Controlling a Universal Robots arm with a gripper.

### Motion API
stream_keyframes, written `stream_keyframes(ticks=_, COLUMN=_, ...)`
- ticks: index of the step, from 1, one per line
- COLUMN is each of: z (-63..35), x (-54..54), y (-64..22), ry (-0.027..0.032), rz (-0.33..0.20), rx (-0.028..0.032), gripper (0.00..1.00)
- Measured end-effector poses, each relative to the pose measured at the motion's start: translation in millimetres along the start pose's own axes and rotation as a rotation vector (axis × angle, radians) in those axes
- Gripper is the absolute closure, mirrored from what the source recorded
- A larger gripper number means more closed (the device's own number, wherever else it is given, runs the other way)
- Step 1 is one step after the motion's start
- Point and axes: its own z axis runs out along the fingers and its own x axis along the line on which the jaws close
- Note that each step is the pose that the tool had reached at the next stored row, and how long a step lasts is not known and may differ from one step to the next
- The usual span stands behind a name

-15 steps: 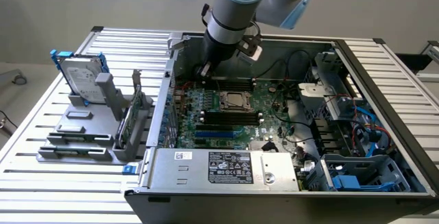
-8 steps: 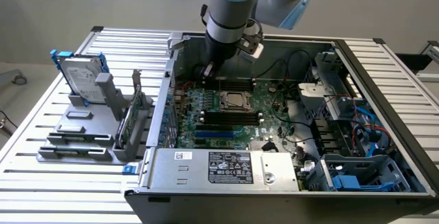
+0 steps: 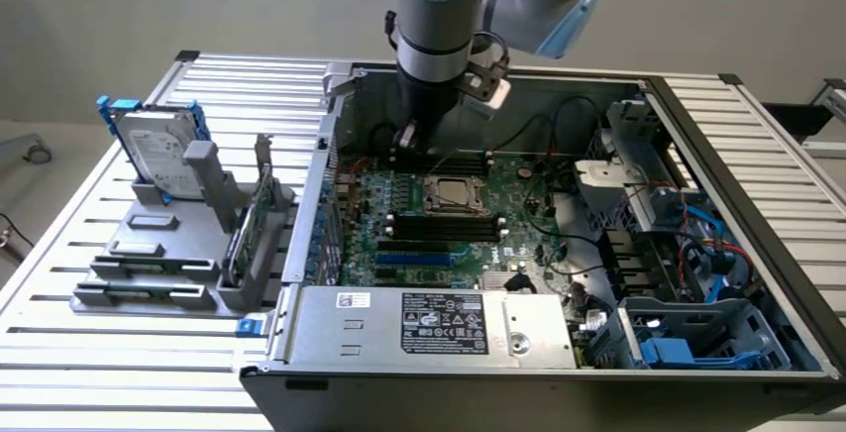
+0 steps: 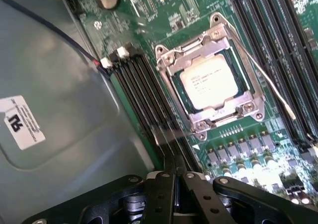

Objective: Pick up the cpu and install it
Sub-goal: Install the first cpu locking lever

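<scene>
Wrist view: cpu (image 4: 211, 87) sits in its socket (image 4: 169, 60), apart from the closed, empty fingers (image 4: 164, 194).

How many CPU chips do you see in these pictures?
1: the cpu lies inside the socket on the motherboard. Others may be hidden.

The exterior view looks from the near side of the slatted table (image 3: 119, 373), high up and tilted down, facing the far wall. It stands well back and takes in the whole open computer case (image 3: 740, 145), the table on both sides of it and the arm (image 3: 443, 26) hanging in from above. The wrist view sits on that arm, close over the motherboard (image 4: 164, 15), and looks down past the gripper (image 4: 175, 177) in its foreground. Both views share the socket (image 4: 203, 117), the black memory slots (image 3: 447, 226) beside it and the green board around them.
</scene>
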Motion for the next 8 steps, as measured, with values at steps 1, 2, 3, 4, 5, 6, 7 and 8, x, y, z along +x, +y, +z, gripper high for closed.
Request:
stream_keyframes(ticks=1, z=0.1, x=0.2, y=-0.1, ry=0.0046, rz=0.003, rx=-0.0111, gripper=0.89)
stream_keyframes(ticks=2, z=0.2, x=0.3, y=-0.2, ry=0.0097, rz=0.007, rx=-0.0203, gripper=0.89)
stream_keyframes(ticks=3, z=0.5, x=0.3, y=-0.1, ry=0.0128, rz=0.014, rx=-0.0261, gripper=0.89)
stream_keyframes(ticks=4, z=1.3, x=0.2, y=0.0, ry=0.0148, rz=0.022, rx=-0.0292, gripper=0.89)
stream_keyframes(ticks=5, z=2.4, x=-0.1, y=0.2, ry=0.0154, rz=0.029, rx=-0.0319, gripper=0.89)
stream_keyframes(ticks=6, z=3.7, x=-0.6, y=0.4, ry=0.0164, rz=0.036, rx=-0.0345, gripper=0.89)
stream_keyframes(ticks=7, z=5.2, x=-1.0, y=0.6, ry=0.0172, rz=0.042, rx=-0.0372, gripper=0.89)
stream_keyframes(ticks=8, z=5.9, x=-1.2, y=0.7, ry=0.0140, rz=0.043, rx=-0.0405, gripper=0.89)
